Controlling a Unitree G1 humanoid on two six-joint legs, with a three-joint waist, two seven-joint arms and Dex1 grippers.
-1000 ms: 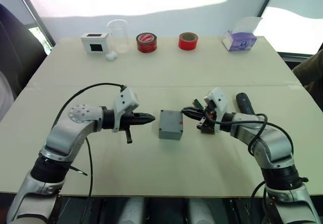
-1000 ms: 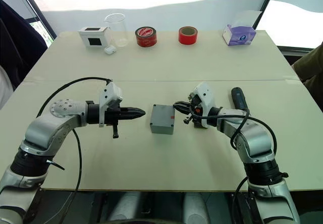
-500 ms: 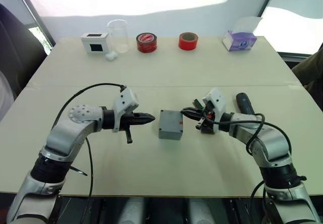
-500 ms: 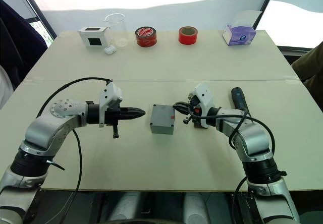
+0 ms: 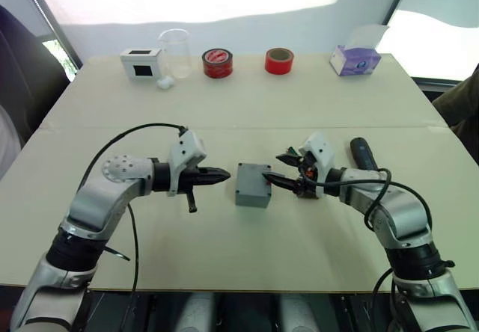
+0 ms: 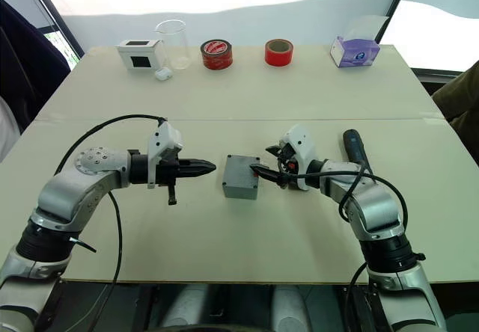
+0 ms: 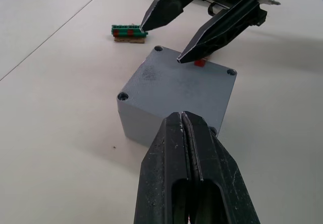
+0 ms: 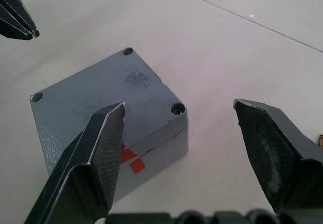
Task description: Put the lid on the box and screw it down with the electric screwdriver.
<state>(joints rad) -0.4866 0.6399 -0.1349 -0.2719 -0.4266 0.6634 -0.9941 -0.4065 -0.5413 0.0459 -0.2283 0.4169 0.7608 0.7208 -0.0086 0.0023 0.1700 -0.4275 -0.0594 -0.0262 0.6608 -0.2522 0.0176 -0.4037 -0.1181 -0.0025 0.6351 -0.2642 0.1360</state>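
Observation:
The grey box [image 5: 253, 185] stands mid-table with the lid [image 7: 186, 85] sitting flat on top; corner holes show, and a red mark [image 8: 132, 161] sits on its side. My left gripper [image 5: 223, 174] is shut and empty, pointing at the box from its left with a small gap. On the box's right side, my right gripper [image 5: 275, 166] stands open, one fingertip [image 7: 182, 58] over the lid's edge and the other off to the side. The black electric screwdriver [image 5: 362, 153] lies on the table behind my right wrist.
A small green terminal block [image 7: 129, 31] lies just beyond the box. Along the far edge stand a white box with a black window [image 5: 141, 62], a clear beaker [image 5: 174, 51], two red tape rolls [image 5: 217, 63] [image 5: 278, 60] and a tissue box [image 5: 357, 60].
My right gripper has gone from shut to open, its lower finger now reaching over the lid's right edge. The left gripper and the box have not moved.

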